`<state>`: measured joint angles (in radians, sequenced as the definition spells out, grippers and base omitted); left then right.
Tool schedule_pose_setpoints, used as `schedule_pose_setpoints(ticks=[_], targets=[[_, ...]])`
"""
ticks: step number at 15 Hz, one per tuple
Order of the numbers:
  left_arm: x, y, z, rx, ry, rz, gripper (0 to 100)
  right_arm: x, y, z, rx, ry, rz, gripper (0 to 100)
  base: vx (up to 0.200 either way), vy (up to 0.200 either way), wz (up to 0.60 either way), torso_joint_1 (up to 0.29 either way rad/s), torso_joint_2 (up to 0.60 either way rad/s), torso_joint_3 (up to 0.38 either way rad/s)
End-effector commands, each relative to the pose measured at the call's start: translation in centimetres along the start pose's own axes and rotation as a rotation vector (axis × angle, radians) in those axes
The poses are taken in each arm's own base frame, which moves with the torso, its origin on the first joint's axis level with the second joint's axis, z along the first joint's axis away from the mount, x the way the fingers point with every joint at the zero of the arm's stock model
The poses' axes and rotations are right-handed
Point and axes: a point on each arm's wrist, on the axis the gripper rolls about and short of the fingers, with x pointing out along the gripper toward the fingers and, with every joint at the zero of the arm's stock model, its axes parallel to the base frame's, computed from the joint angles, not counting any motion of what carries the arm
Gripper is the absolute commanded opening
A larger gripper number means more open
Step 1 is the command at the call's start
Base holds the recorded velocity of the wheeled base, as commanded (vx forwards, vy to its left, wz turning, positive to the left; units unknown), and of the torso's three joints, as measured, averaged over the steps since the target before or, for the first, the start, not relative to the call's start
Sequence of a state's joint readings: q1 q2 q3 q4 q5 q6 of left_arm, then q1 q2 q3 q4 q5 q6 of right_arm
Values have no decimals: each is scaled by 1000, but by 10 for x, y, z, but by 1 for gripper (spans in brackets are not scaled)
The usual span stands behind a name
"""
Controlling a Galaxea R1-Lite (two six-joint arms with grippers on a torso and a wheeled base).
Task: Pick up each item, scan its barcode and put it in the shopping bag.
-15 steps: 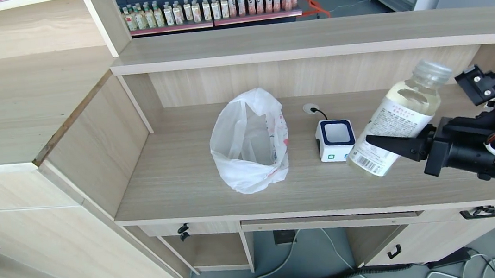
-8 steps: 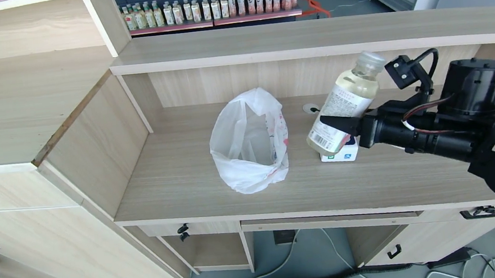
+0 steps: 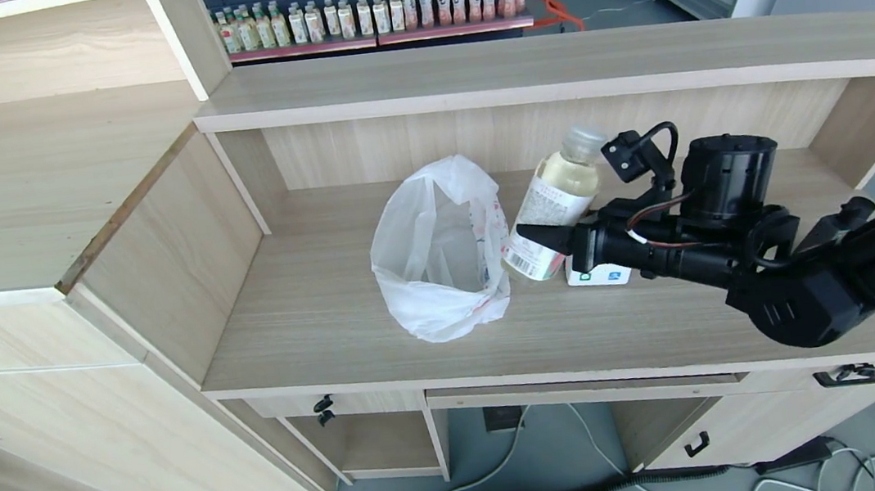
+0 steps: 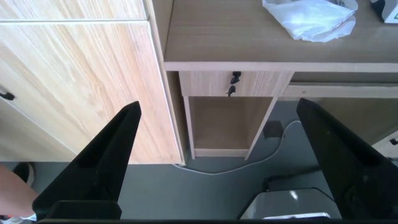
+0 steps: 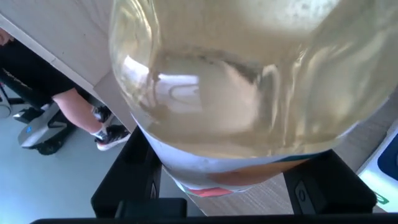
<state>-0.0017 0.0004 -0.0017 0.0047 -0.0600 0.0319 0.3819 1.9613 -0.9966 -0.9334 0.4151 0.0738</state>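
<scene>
Counter of pale wood [image 3: 313, 309] carries everything you need, with the white, limp plastic shopping bag [image 3: 438, 253] standing mid-counter, its mouth gaping upward. The clear plastic bottle of pale yellow liquid with a white label [image 3: 553, 208] hangs tilted, cap leaning far and right. Its base is just beside the bag's right wall, and the small white scanner box [image 3: 597, 275] is close on its right. Your right pincer [image 3: 540, 242] is clamped across the bottle's lower body. Your left pincer [image 4: 219, 106] hangs spread wide with nothing in it, raised above counter height on the near left, out in front of the cabinets.

Bagging looks like the step in hand. You want the base above the bag's rim before you travel left, because a thin wall like that will likely fold if you nudge it. Centre the bottle over the mouth, lower it base first, and open only once it sits well inside.
</scene>
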Motion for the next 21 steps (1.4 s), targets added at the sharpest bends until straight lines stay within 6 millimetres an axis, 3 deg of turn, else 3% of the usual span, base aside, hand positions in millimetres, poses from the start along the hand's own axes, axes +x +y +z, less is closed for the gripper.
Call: schedule_pose_setpoints(ticks=[1, 7, 11, 21], targets=[[0, 0, 0, 0, 1, 0, 100, 25, -10, -16, -34, 14, 3, 0, 0, 0, 0, 0, 0, 0], [0, 0, 0, 0, 1, 0, 100, 77, -33, -57, -178, -6, 10, 0, 0, 0, 0, 0, 0, 0], [0, 0, 0, 0, 1, -1, 100, 110, -37, -68, -206, -54, 29, 0, 0, 0, 0, 0, 0, 0], [0, 0, 0, 0, 1, 0, 100, 148, -28, -87, -254, -106, 57, 0, 0, 0, 0, 0, 0, 0]])
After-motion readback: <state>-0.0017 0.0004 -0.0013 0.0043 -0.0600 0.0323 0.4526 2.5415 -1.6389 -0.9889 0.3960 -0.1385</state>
